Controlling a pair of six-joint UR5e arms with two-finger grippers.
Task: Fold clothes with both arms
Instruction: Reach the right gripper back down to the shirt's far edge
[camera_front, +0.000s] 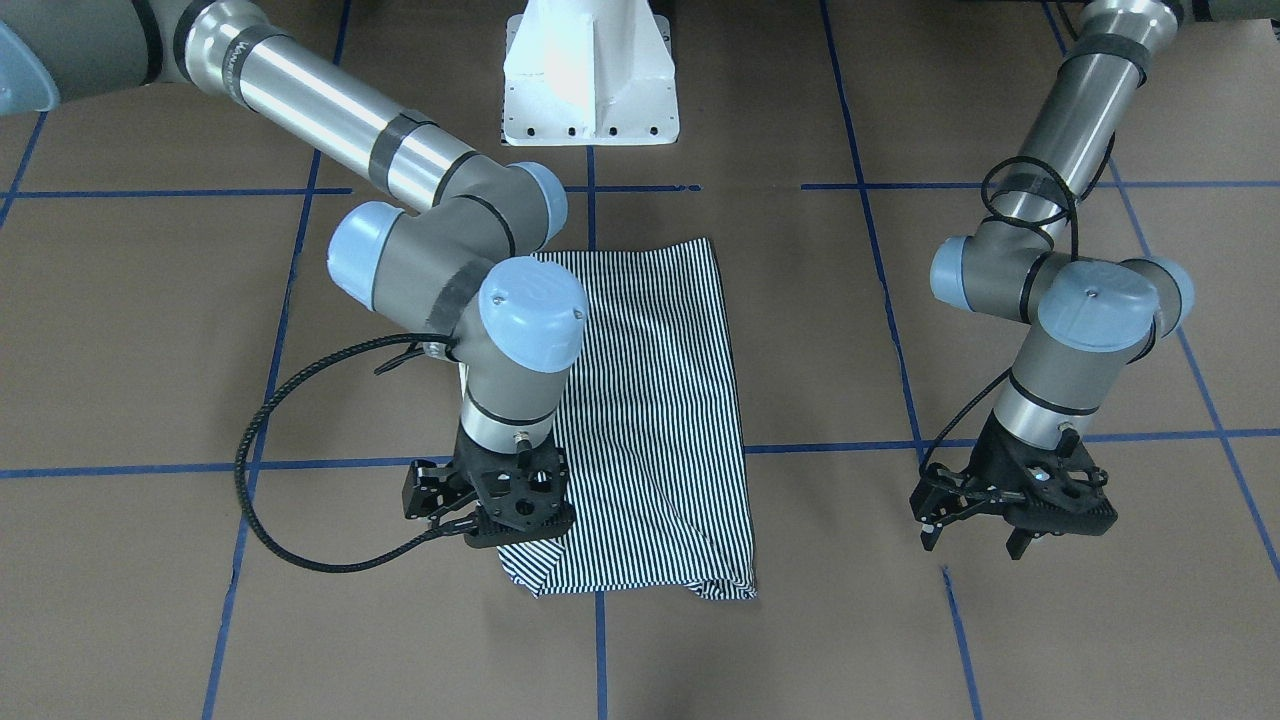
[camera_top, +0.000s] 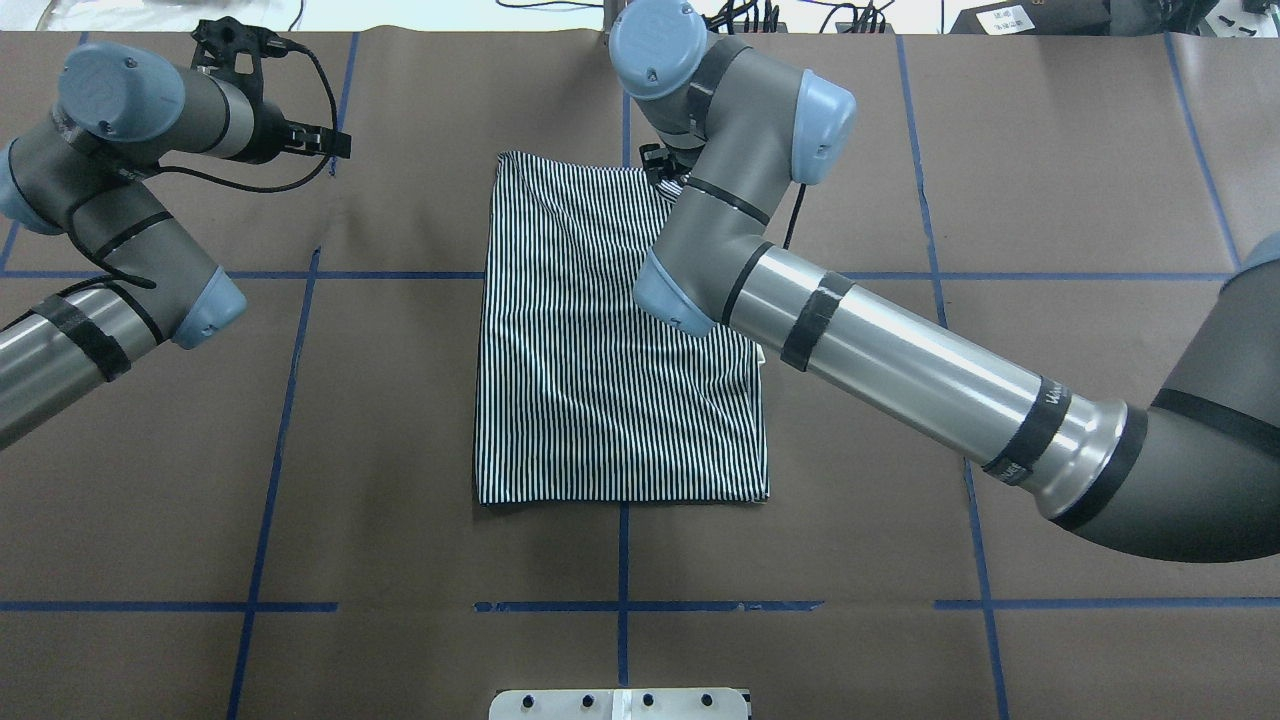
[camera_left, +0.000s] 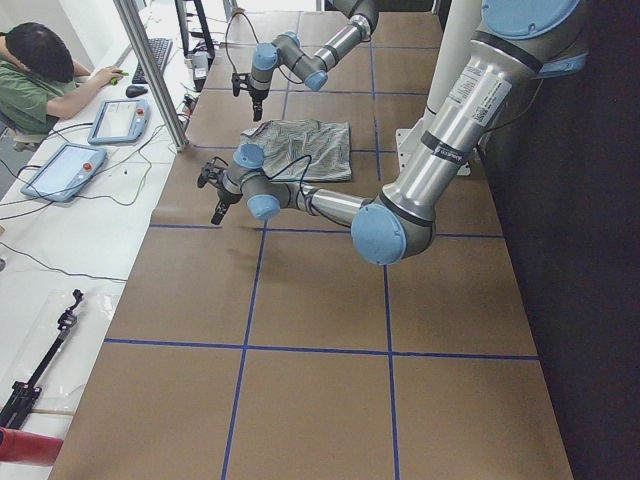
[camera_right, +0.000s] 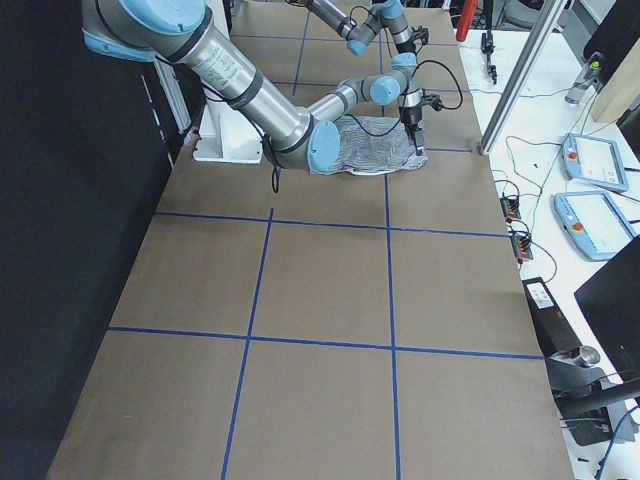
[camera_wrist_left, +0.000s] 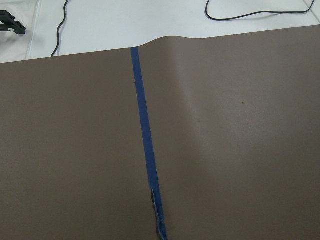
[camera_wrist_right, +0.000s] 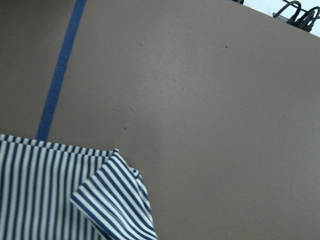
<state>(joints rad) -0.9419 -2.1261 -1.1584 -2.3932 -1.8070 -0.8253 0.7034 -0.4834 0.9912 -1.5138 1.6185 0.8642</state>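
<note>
We should pinch the navy-and-white stripy shirt (camera_front: 660, 400) flat at its seven o'clock corner: left black pincer (camera_front: 973, 545) open, right black pincer (camera_front: 500, 520) we cannot tell.

Seen from overhead, the surface (camera_top: 380, 520) offers passage at the shirt's (camera_top: 590, 340) 6 and 9 o'clock; the right arm (camera_top: 900, 360) blocks 1 through 4 o'clock.

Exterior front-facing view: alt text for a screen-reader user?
A folded navy-and-white striped shirt lies on the brown, blue-taped table. The right gripper sits over its lower-left corner; the left gripper hangs open over the table at view-right, apart from it.
</note>
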